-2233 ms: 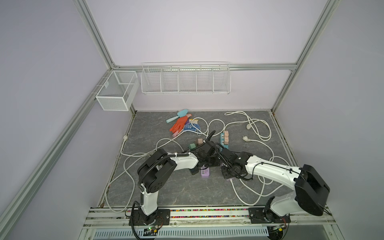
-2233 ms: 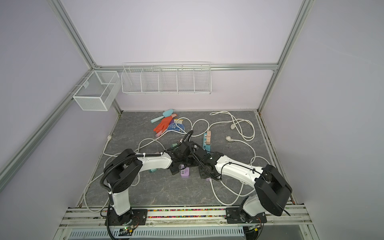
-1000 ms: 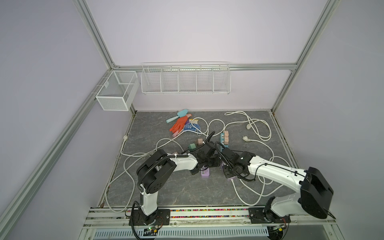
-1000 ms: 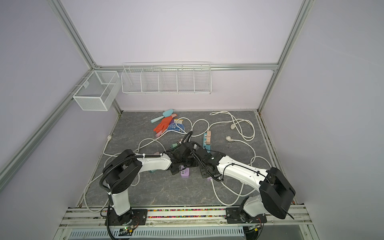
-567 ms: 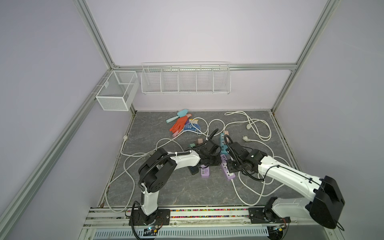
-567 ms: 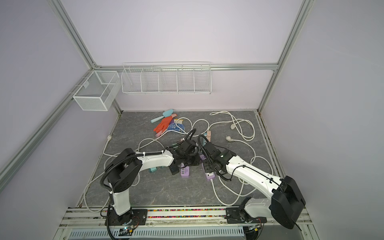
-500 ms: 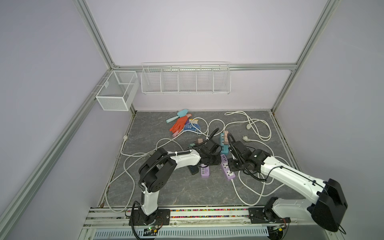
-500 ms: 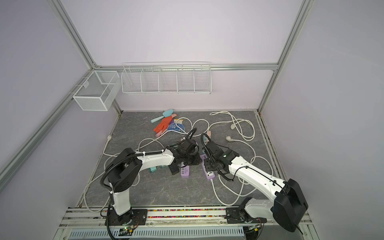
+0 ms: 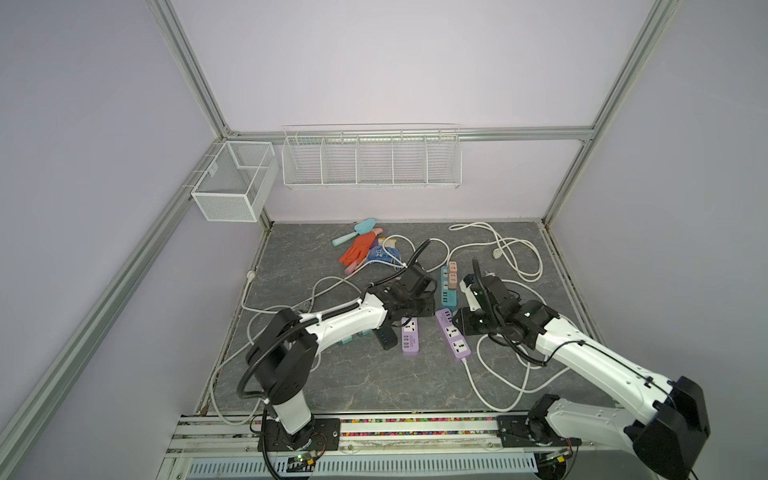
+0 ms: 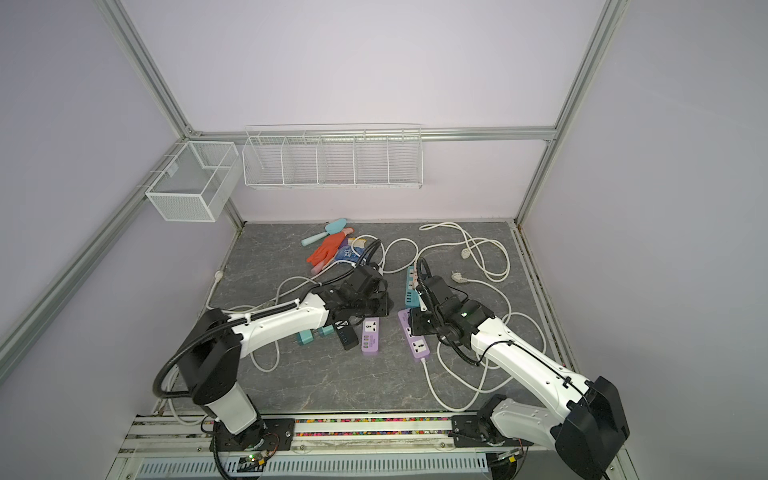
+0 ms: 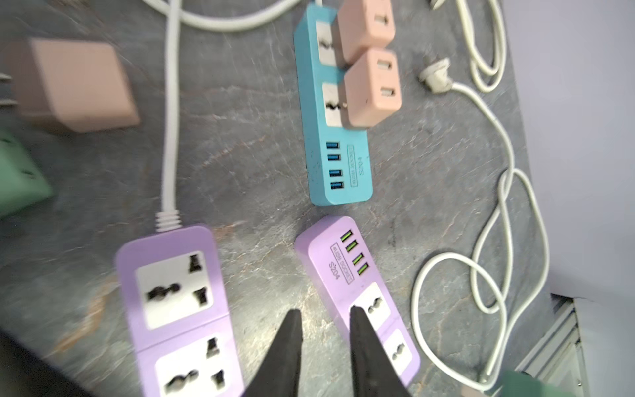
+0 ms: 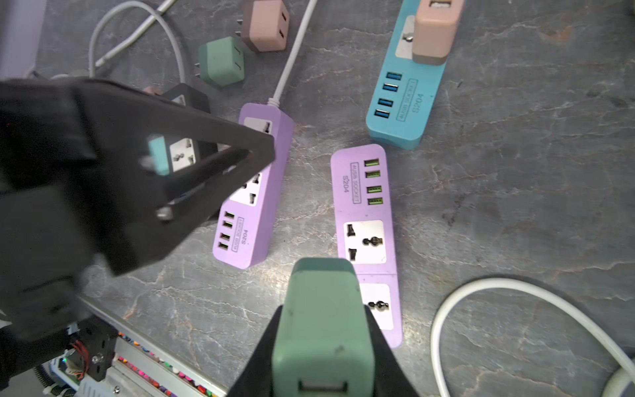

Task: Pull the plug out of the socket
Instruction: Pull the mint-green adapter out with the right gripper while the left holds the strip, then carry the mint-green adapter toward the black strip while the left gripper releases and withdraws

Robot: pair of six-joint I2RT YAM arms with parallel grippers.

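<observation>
A green plug (image 12: 323,319) hangs clear above the floor, with my right gripper (image 12: 323,309) shut on it. Just beyond it lies a purple socket strip (image 12: 364,192), both of its sockets empty. In both top views my right gripper (image 9: 467,326) hovers at that strip's (image 9: 455,338) right side. My left gripper (image 11: 324,312) is open by a narrow gap with nothing in it. It hangs over the floor between this strip (image 11: 330,261) and a second purple strip (image 11: 171,285). One of its fingertips (image 11: 355,309) overlaps the first strip's edge.
A blue strip (image 11: 343,192) carrying two pink plugs (image 11: 374,89) lies just beyond. Loose pink (image 12: 266,25) and green (image 12: 223,62) plugs and a black strip (image 9: 385,337) lie to the left. White cables (image 9: 519,257) loop at right. A glove (image 9: 359,249) lies at the back.
My right arm has drawn back to the right with the green plug, baring the purple strip's sockets. The left gripper has opened slightly and stayed near the strips.
</observation>
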